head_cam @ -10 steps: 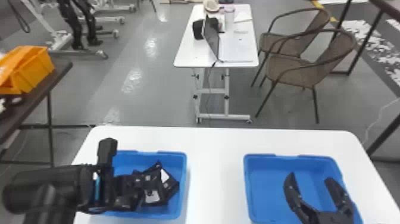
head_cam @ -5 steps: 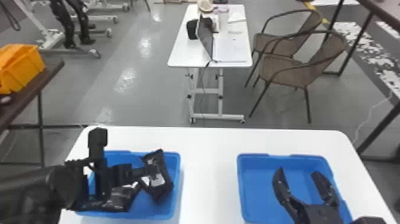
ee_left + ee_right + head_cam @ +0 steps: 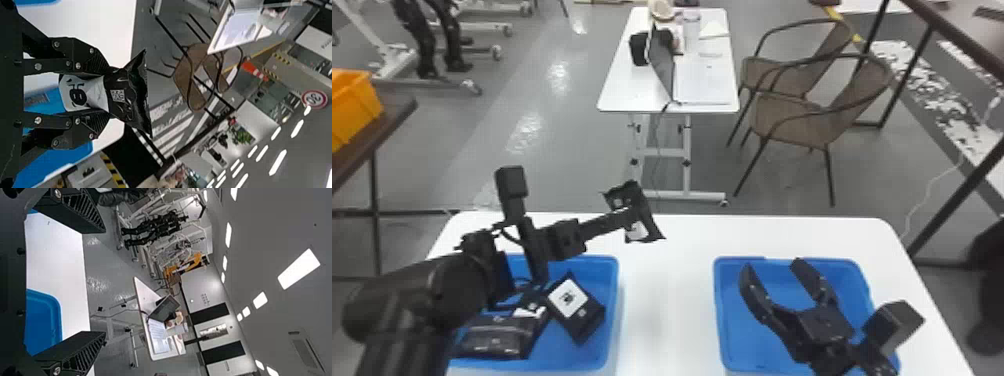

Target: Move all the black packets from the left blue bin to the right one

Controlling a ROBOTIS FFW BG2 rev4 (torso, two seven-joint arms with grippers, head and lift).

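One black packet (image 3: 137,94) is clenched between the left fingers (image 3: 92,58), its broad crimped end flaring past the tips and its long axis apparently running along them. It is held raised, between the bins as the head view shows them; the right blue bin (image 3: 732,345) lies to its right and nearer the robot. The right fingers (image 3: 754,295), parted and empty, are over that bin, so the nearer arm probably takes the packet from the left one, then releases it there. At least two other packets (image 3: 494,337) lie in the left blue bin (image 3: 602,350). Both bins stand apart on the white desk (image 3: 664,300); beyond are wicker chairs (image 3: 802,120) and a wheeled table (image 3: 627,90) on grey floor.
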